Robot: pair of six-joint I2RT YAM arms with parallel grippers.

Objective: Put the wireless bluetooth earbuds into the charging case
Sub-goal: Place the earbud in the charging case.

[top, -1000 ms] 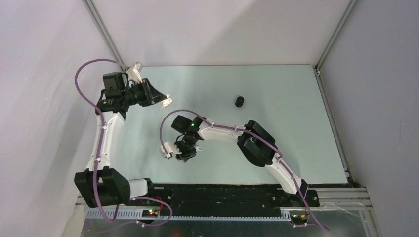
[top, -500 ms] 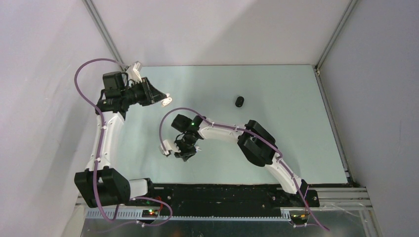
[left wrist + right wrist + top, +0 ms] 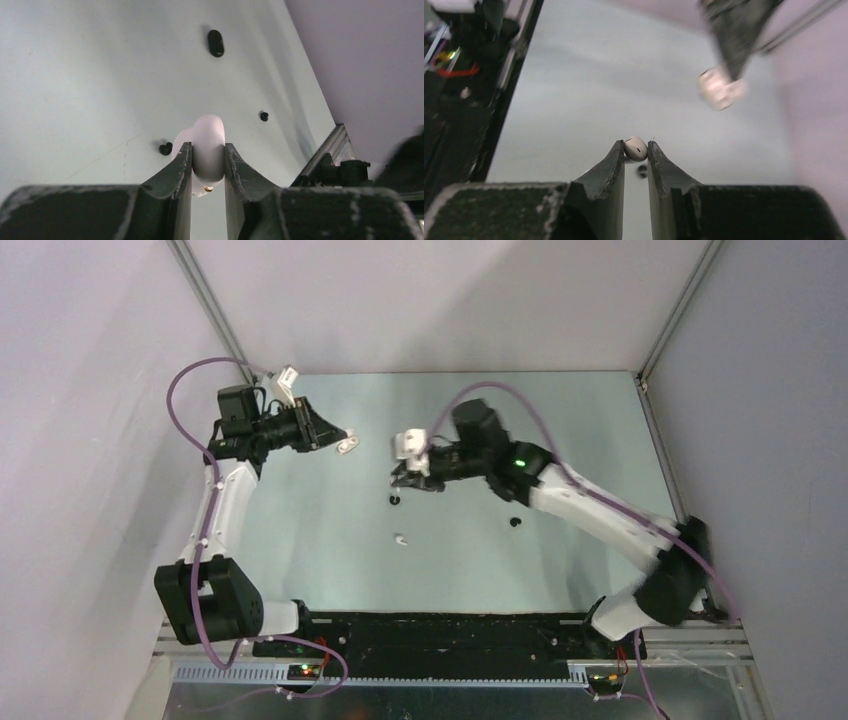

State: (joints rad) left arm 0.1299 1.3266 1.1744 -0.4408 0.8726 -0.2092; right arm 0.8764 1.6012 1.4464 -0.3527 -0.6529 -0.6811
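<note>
My left gripper (image 3: 340, 443) is shut on the white charging case (image 3: 209, 135) and holds it above the table at the far left; the case also shows in the top view (image 3: 347, 446). My right gripper (image 3: 635, 146) is shut on a white earbud (image 3: 635, 148), held in the air near the table's middle (image 3: 405, 483), right of the case. On the table lie one white earbud (image 3: 401, 539) and two black earbuds (image 3: 396, 500) (image 3: 515, 522). The left gripper and case show blurred in the right wrist view (image 3: 721, 90).
A black pebble-like case (image 3: 215, 43) lies farther along the table in the left wrist view; my right arm (image 3: 560, 490) covers it in the top view. Metal frame posts (image 3: 670, 320) and grey walls bound the table.
My right arm has swung from the near middle of the table up over its centre, carrying the white earbud. The left gripper with the case has shifted slightly right.
</note>
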